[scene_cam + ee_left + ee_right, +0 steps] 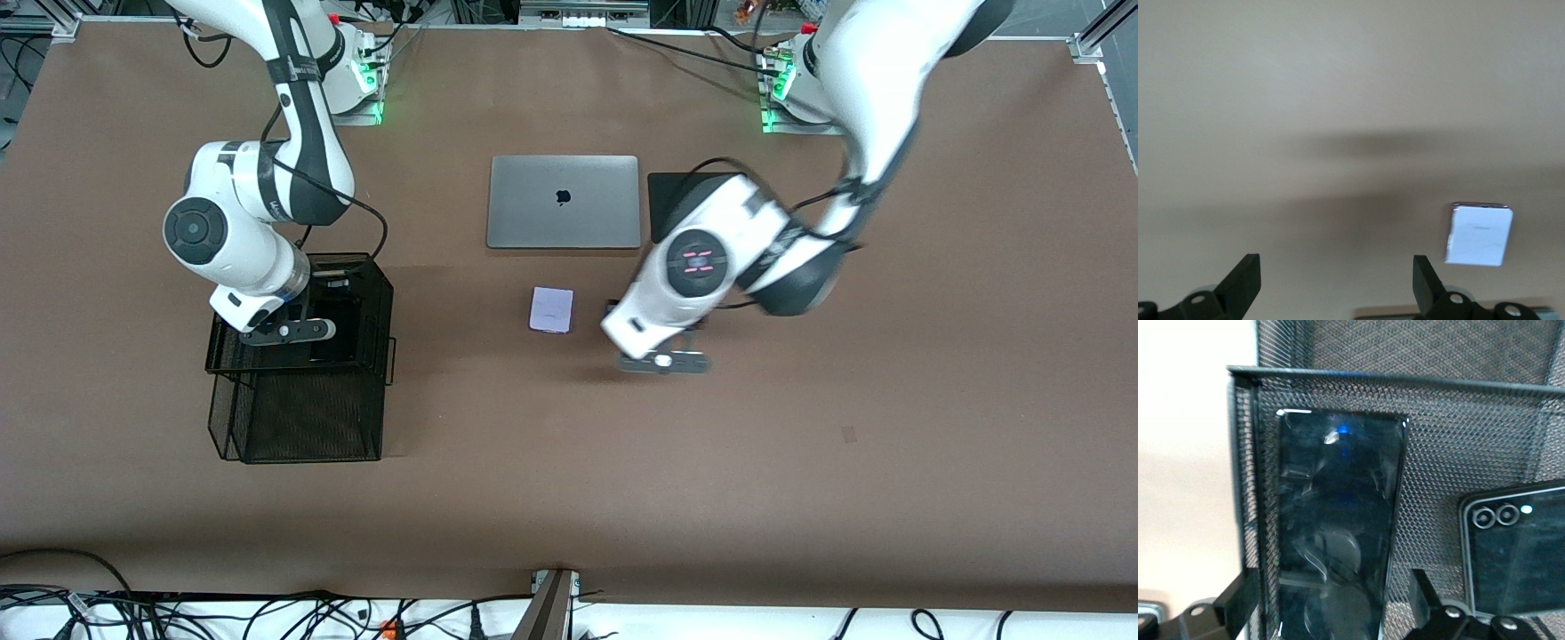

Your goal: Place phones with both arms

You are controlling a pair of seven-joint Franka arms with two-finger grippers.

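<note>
The small pale lilac-white phone [551, 310] lies flat on the brown table, nearer to the front camera than the laptop. It also shows in the left wrist view [1479, 235]. My left gripper [665, 362] [1336, 283] is open and empty, high over bare table beside that phone. The long slim black phone [1338, 520] and the small squarish black phone [1518, 553] lie in the black mesh basket [378, 293]. My right gripper [286, 332] [1331, 590] is open over the basket, above the long phone, holding nothing.
A closed silver laptop [563, 202] lies mid-table with a black pad [669, 200] beside it, partly under the left arm. The basket's lower mesh tray [302, 418] sticks out toward the front camera. Brown table stretches toward the front camera and the left arm's end.
</note>
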